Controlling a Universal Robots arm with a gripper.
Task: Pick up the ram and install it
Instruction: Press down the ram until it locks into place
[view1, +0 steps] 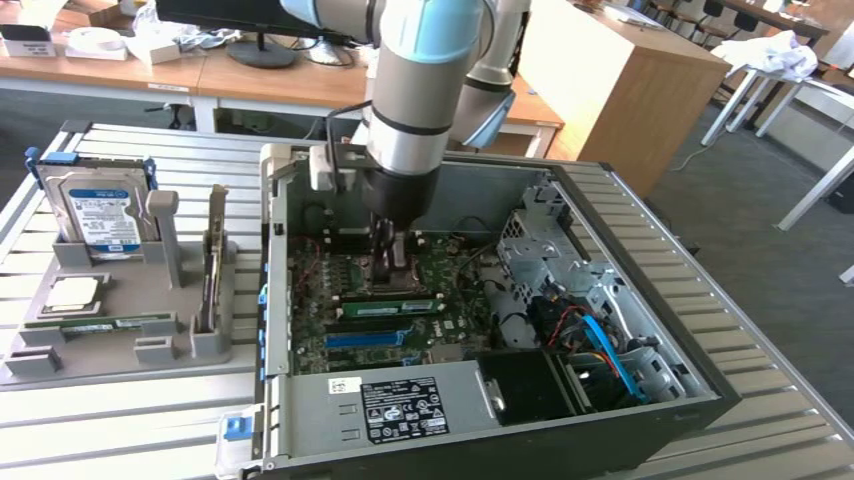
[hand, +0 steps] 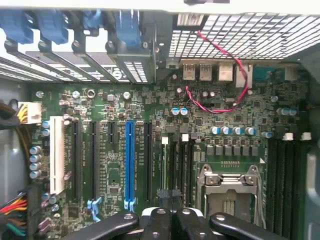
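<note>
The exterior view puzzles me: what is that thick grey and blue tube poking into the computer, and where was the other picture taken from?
The tube is a robot arm. At its tip is a gripper, the part that grasps things, and it is down inside an open computer case lying on a slatted metal table. The exterior view comes from a camera standing off the arm. The wrist view comes from a camera on the arm itself, looking past the gripper at the green circuit board.

Just below the gripper, a green memory stick lies on the board; it is not being held. On the exterior view's left, a grey tray holds an upright hard drive, a square silver processor chip and a second green stick.
</note>
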